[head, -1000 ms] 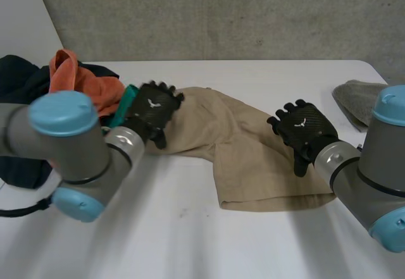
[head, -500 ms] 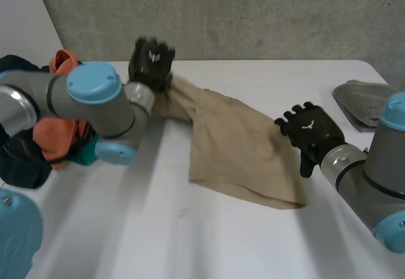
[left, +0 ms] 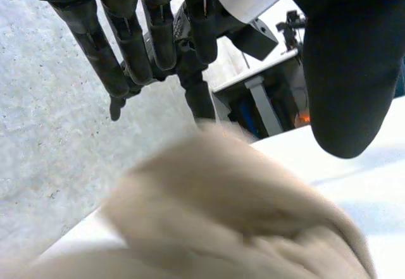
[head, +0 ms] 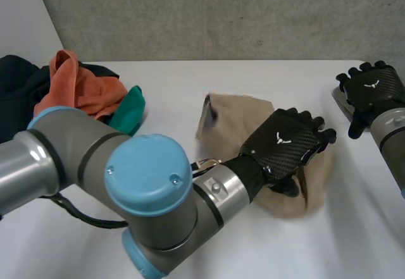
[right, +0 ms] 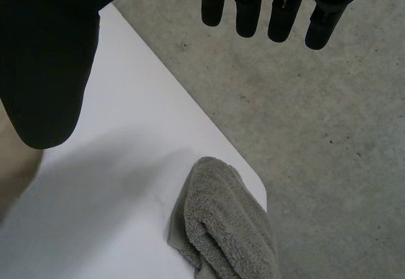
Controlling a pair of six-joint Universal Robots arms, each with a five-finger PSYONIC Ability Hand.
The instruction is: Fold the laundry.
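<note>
Reaching over the tan cloth [head: 237, 113], left hand [head: 285, 147] spread (gripping nothing); right hand [head: 373, 90] splayed, empty.

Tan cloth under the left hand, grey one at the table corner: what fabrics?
Tan cloth: looks like thin woven cotton or similar, matte; it folds into soft, smooth creases with no pile. Grey towel: likely terry, matte; its surface is fuzzy and its folded edges thick and rounded.

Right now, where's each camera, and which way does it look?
Head view: behind the arms, looking down at the table; left hand, right hand show.
Left wrist view: along the left hand's palm, at the beige cloth.
Right wrist view: along the right hand's palm, at the grey towel.
Head and left wrist views share the beige cloth.
</note>
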